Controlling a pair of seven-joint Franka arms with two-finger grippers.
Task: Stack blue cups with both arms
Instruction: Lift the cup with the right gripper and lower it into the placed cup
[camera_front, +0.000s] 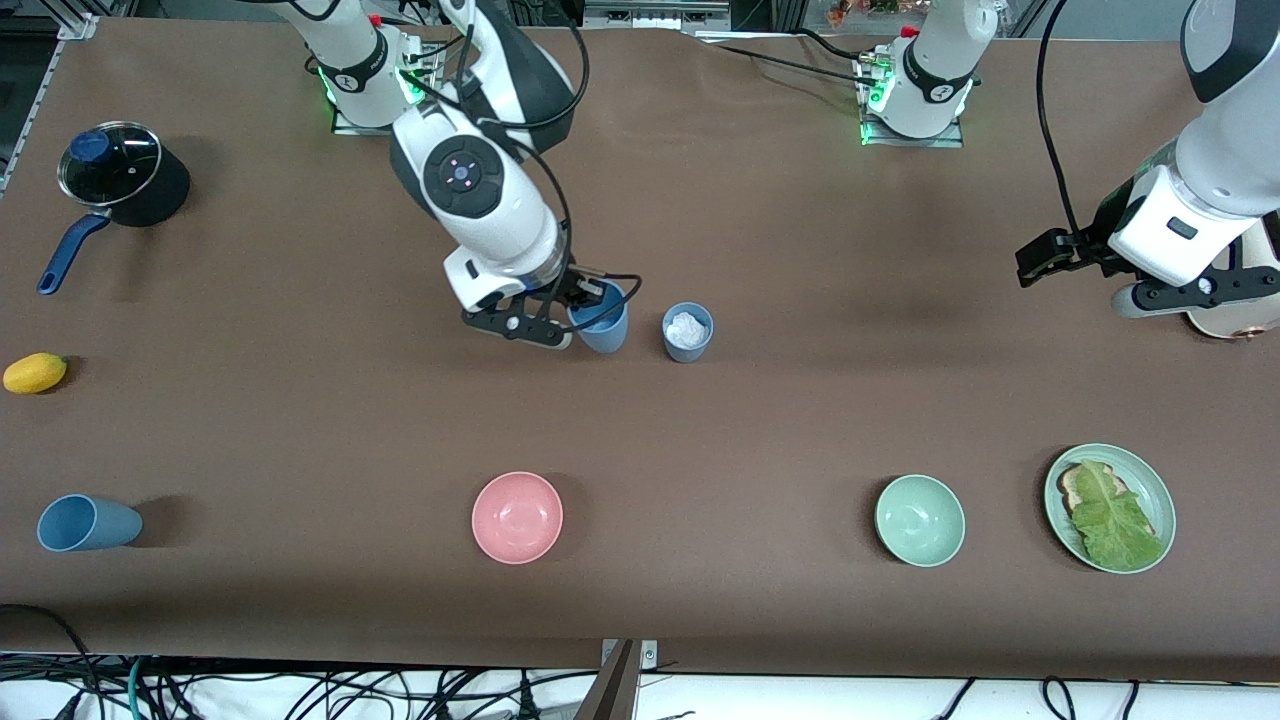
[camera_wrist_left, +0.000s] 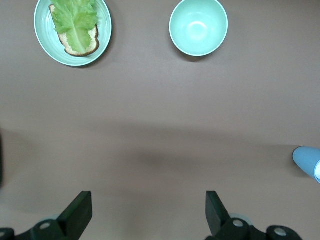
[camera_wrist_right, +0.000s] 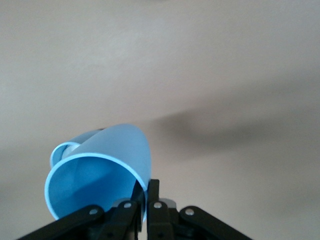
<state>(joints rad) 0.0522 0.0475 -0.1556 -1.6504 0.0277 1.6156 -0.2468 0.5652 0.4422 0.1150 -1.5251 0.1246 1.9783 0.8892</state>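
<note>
My right gripper (camera_front: 590, 300) is shut on the rim of a blue cup (camera_front: 606, 326), one finger inside and one outside. In the right wrist view that cup (camera_wrist_right: 100, 170) tilts open-mouthed in front of the right gripper (camera_wrist_right: 148, 189). Close beside it, toward the left arm's end, a second blue cup (camera_front: 688, 332) stands upright with something white inside. A third blue cup (camera_front: 88, 523) stands upright nearer the front camera at the right arm's end. My left gripper (camera_wrist_left: 148, 212) hangs open over bare table at the left arm's end, holding nothing; the left arm (camera_front: 1190, 230) waits.
A pink bowl (camera_front: 517, 517), a green bowl (camera_front: 920, 520) and a green plate (camera_front: 1150, 480) with toast and lettuce line the front of the table. A black pot (camera_front: 125, 180) with a blue handle and a yellow lemon (camera_front: 35, 373) sit at the right arm's end.
</note>
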